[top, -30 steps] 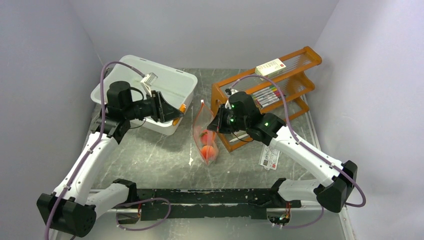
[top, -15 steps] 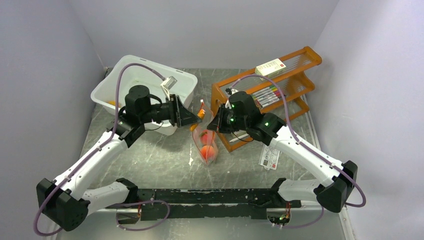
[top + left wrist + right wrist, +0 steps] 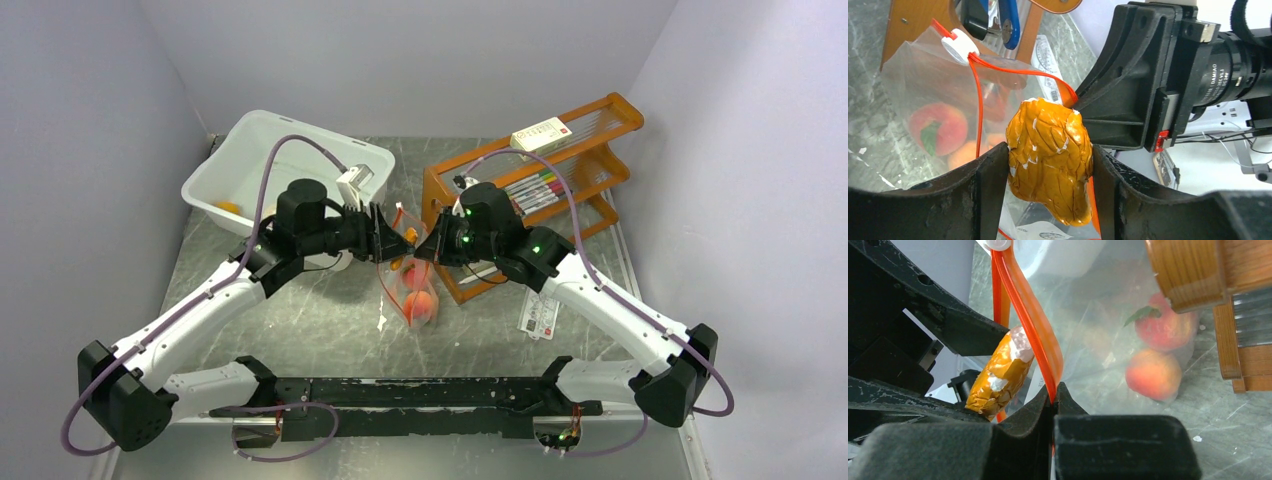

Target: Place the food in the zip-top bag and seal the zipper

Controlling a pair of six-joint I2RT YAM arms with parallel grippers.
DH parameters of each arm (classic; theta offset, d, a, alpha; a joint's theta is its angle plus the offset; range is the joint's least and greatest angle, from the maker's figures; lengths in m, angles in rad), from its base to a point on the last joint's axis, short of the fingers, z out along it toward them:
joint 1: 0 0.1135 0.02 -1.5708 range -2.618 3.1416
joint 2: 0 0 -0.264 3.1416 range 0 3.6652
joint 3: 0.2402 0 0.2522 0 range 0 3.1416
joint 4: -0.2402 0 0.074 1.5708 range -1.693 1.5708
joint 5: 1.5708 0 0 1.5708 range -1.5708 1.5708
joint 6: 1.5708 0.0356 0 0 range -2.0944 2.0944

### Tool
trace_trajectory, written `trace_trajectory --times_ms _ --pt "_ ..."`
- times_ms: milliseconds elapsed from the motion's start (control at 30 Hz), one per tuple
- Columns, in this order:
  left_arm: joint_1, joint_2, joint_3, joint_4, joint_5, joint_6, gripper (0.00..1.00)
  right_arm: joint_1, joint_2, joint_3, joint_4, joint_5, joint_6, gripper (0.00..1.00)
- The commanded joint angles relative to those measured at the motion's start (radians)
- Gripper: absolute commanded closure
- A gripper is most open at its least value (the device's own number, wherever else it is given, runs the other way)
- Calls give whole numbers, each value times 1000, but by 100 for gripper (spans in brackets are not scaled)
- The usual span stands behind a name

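The clear zip-top bag (image 3: 412, 295) hangs upright at the table's middle, and two peach-red pieces of food (image 3: 1153, 374) lie in its bottom. My right gripper (image 3: 1054, 390) is shut on the orange-red zipper (image 3: 1030, 320) at the bag's rim and holds the mouth up. My left gripper (image 3: 1050, 151) is opening around a wrinkled orange-brown piece of food (image 3: 1050, 165), which sits right at the bag's mouth, just left of the zipper strip (image 3: 1013, 70). In the top view the two grippers almost meet over the bag, the left gripper (image 3: 398, 238) beside the right gripper (image 3: 428, 250).
A white tub (image 3: 250, 150) stands at the back left with an orange piece (image 3: 228, 208) inside. An orange wooden rack (image 3: 570, 150) with coloured markers (image 3: 530, 190) and a small box (image 3: 541, 134) on top stands just behind the right gripper. A paper card (image 3: 540, 318) lies on the table.
My left arm has swung right from the white tub to the bag's mouth, carrying the orange-brown food. The right gripper has kept its hold on the zipper.
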Motion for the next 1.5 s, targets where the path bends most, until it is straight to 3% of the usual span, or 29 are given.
trace_trajectory --times_ms 0,433,867,1233,1300,1467 --pt "-17 3 39 -39 -62 44 42 -3 -24 11 26 13 10 100" --pt "-26 4 60 -73 -73 73 31 -3 -28 5 31 13 13 100" --pt "-26 -26 129 -134 -113 116 28 -4 -43 -12 34 21 12 100" --pt "-27 -33 319 -377 -461 256 11 -3 -68 -44 40 30 -11 100" --pt "-27 -43 310 -396 -544 267 0 -3 -69 -45 33 32 -22 100" --pt "-18 -42 264 -415 -795 330 1 -3 -103 -85 75 37 -92 100"
